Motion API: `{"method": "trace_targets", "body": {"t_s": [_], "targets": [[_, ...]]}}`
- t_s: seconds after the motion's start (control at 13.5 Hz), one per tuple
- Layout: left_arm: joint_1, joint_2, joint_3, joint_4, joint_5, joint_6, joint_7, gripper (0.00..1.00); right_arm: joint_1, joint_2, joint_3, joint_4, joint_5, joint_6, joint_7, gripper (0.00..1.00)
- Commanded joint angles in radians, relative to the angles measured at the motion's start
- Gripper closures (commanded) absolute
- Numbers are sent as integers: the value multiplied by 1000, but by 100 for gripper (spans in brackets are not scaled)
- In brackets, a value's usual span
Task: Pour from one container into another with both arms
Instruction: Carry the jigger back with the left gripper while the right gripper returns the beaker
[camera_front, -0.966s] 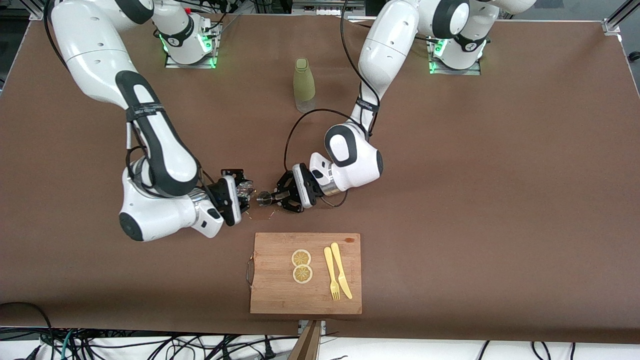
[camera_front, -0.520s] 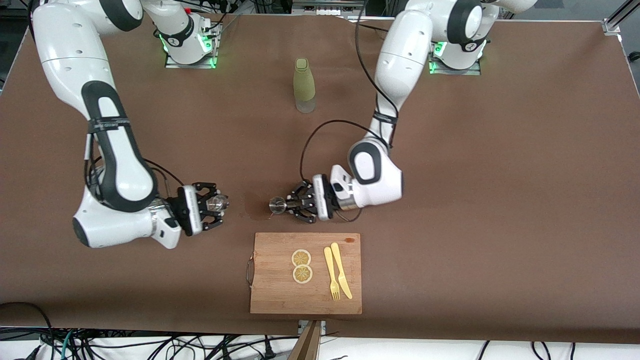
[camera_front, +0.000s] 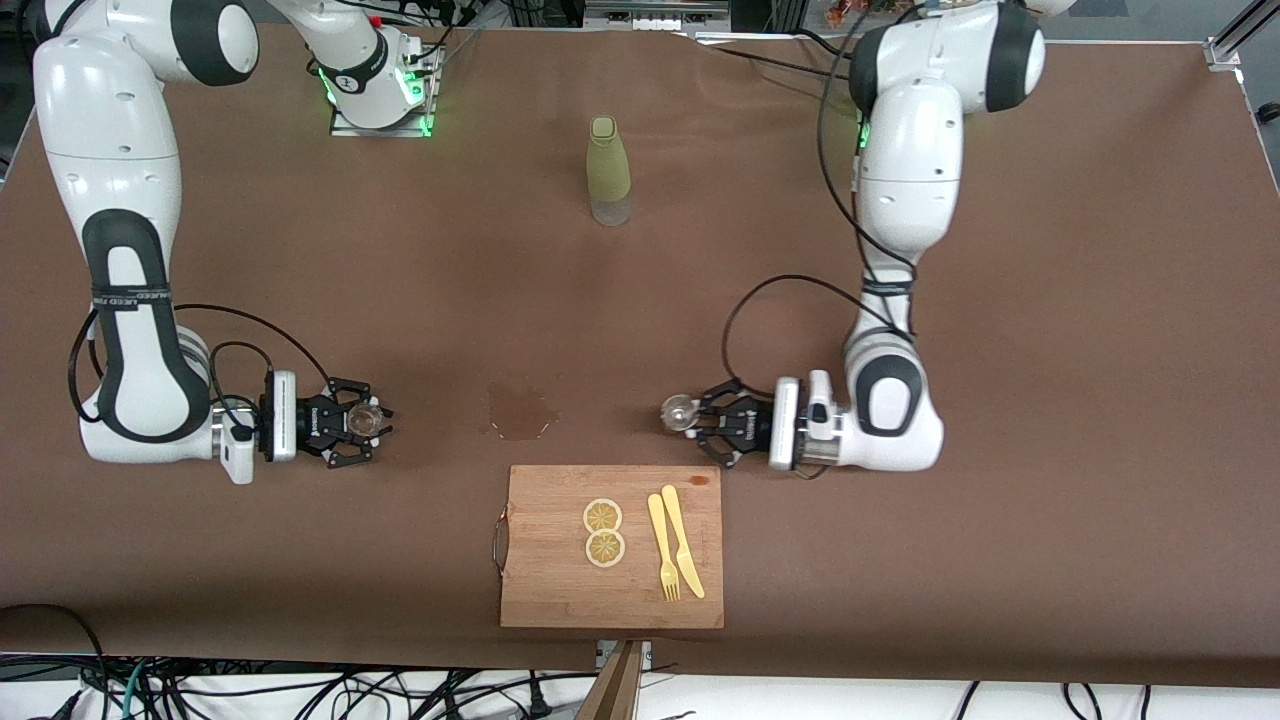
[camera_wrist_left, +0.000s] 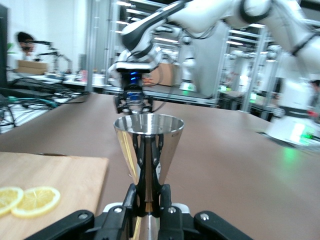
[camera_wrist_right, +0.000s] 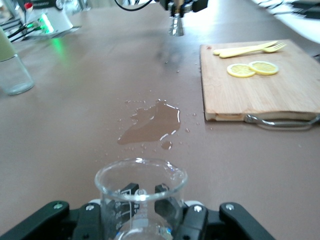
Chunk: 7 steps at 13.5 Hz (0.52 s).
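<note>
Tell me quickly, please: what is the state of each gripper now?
Left gripper: closed on the silver jigger, held upright.
Right gripper: closed on the clear glass cup, held upright.

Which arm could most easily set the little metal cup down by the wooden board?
Left: the left gripper is shut on the jigger, close by the cutting board. The right gripper holds the glass cup.

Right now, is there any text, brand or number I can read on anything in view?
None legible.
White lettering on the right arm's black band: too small.
White print on the right claw: too small.
Faint marks on the glass cup: blurred.
Jigger, green bottle, cutting board: no text.
</note>
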Motion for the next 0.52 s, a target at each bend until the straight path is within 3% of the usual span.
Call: {"method": "trace_targets", "body": {"t_s": [0.0,0.22,0.45], "targets": [[82,-61,48,-100,169,-212,148,100,-10,-23,-15,-102,100,12,-105,75],[220,-61,95,-100,426,-367,360,100,-16,-24,-31,-136,130,-17,-136,75],[323,-58,110,-91,583,-418,521,100,-13,-24,-52,-127,92,-98,-127,75]]}}
